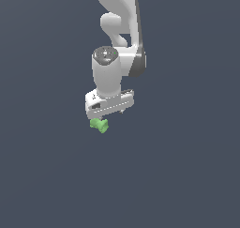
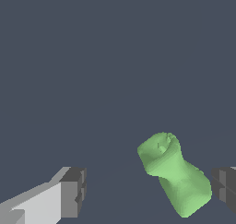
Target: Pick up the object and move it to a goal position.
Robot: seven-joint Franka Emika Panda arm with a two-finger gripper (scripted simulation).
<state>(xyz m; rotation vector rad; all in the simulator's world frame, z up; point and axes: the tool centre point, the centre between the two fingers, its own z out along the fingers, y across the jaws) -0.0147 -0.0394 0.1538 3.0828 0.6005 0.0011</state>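
From the wrist cam the green spool-shaped object (image 2: 174, 174) sits between the spread-open fingers (image 2: 73, 193), way closer to one dark pad and tilted. Not gripped yet. It looks like small, light, rigid plastic with a smooth matte finish, so I'd pinch it at the narrow waist, where the flared ends should stop slipping. Farther out, the white gripper (image 1: 110, 110) hangs right over it on flat grey ground.
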